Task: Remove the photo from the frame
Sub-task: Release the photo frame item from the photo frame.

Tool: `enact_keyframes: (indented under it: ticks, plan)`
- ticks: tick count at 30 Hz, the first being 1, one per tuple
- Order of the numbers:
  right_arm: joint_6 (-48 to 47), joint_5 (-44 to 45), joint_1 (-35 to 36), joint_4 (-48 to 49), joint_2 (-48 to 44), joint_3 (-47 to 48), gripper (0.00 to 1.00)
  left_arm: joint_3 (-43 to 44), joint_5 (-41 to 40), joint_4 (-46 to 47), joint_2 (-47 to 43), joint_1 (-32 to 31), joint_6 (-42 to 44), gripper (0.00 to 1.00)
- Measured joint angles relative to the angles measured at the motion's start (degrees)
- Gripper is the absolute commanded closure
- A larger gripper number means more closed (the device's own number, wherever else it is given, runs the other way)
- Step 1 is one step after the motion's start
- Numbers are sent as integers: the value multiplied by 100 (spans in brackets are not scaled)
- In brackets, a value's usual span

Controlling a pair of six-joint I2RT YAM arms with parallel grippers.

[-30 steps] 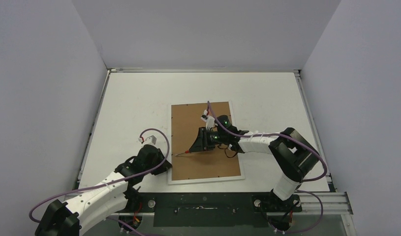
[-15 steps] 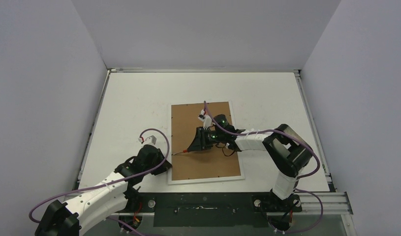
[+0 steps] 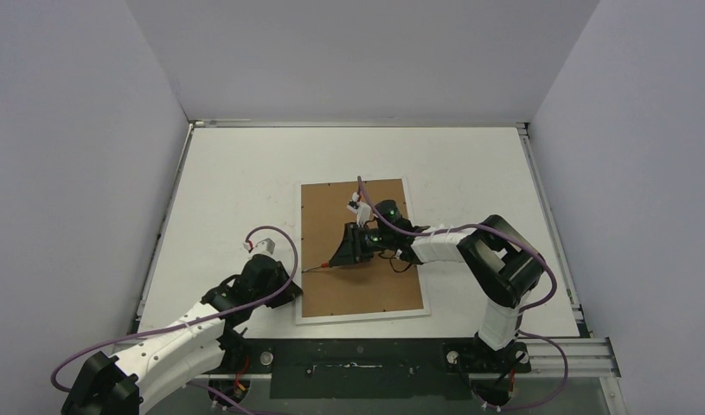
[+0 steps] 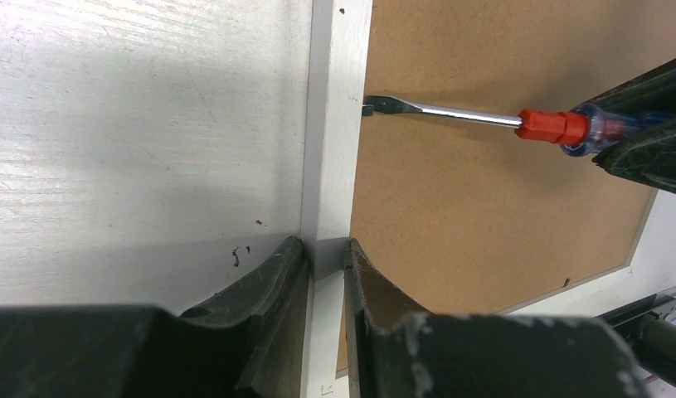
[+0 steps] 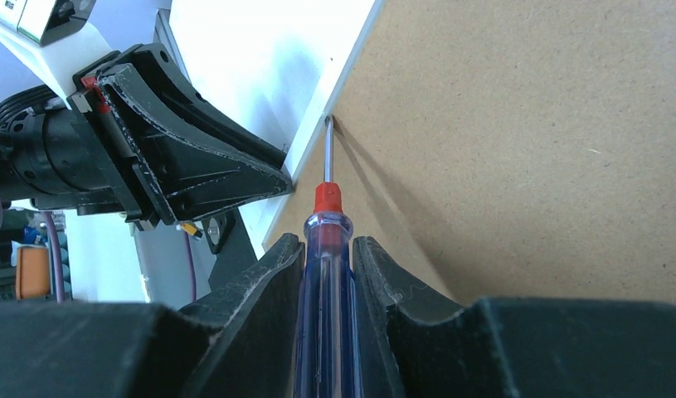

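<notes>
The frame is lying face-down, backing board unremoved; right gripper jaws are clamping the screwdriver at its left border, left gripper jaws pinching that border.

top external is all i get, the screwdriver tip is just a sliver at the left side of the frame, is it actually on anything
Observer: Yes. In the left wrist view the flat tip of the screwdriver sits on what looks like a small dark tab, at the seam between the white strip of the frame and the brown backing board.
Operator: is the right one holding it firm
Observer: The right gripper is shut on the blue handle, with the red collar just beyond its fingertips.
Operator: and the left
Observer: The left gripper has one finger on each side of that white strip, closed against it.
</notes>
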Motion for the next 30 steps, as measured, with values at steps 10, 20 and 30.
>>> enact_keyframes:
  ticks: [10, 20, 30]
  plan:
    - [-289, -11, -4, -426, -63, 155, 100, 0, 2, 7, 7, 0, 2, 100]
    - [-343, -26, -33, -590, -157, 155, 100, 0, 4, 0, -7, 0, 22, 100]
    - [-129, -66, -31, -337, -4, 155, 100, 0, 7, 2, -7, 0, 37, 100]
